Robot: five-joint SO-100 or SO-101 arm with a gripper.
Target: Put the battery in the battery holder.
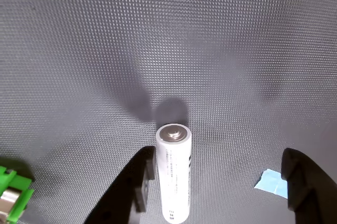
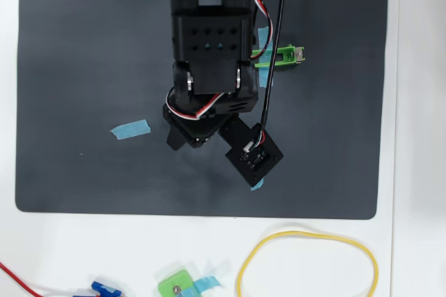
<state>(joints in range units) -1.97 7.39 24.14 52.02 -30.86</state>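
1. Wrist view: one white cylindrical battery [image 1: 173, 174] lies on the dark textured mat [image 1: 168, 34], between the hand's [image 1: 221, 182] spread, released black fingers [image 1: 138, 182]. I'd centre the fingers over the battery's middle before clenching.
2. Overhead view: one bright-green plastic battery holder [image 2: 281, 56] lies towards the mat's upper right corner; the arm hides the battery. Three blue tape strips [image 2: 130, 129] show on the mat.
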